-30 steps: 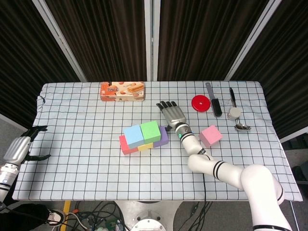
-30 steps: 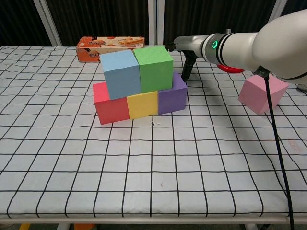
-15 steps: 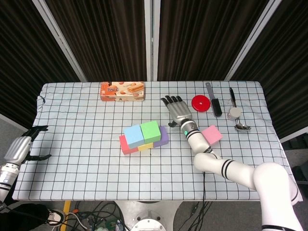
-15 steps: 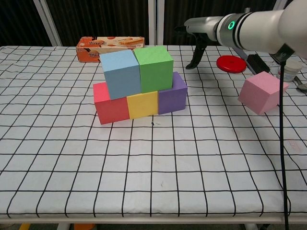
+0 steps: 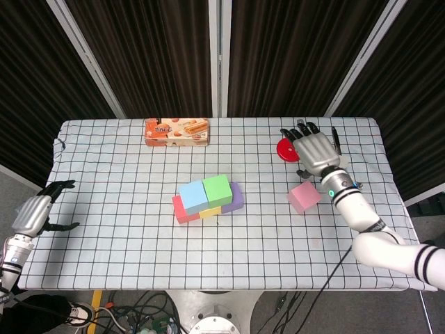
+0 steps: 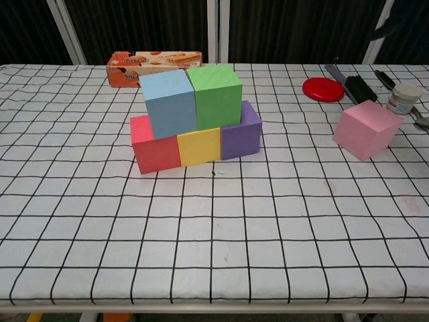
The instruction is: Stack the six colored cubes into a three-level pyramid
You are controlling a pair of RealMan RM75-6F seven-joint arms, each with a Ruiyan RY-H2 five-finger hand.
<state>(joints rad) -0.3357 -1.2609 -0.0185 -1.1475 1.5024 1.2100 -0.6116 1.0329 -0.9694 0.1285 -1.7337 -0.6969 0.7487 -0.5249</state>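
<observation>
Near the open, seemingly empty right robot hand [image 5: 315,152], the pink cube [image 5: 304,197].

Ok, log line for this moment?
stack: five cubes, two levels | pink foam cube: on table, loose | right hand: open, raised | left hand: idle

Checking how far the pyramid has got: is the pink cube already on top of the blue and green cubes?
No: the pink cube sits alone on the table, right of the stack, with nothing on the blue cube or green cube.
</observation>
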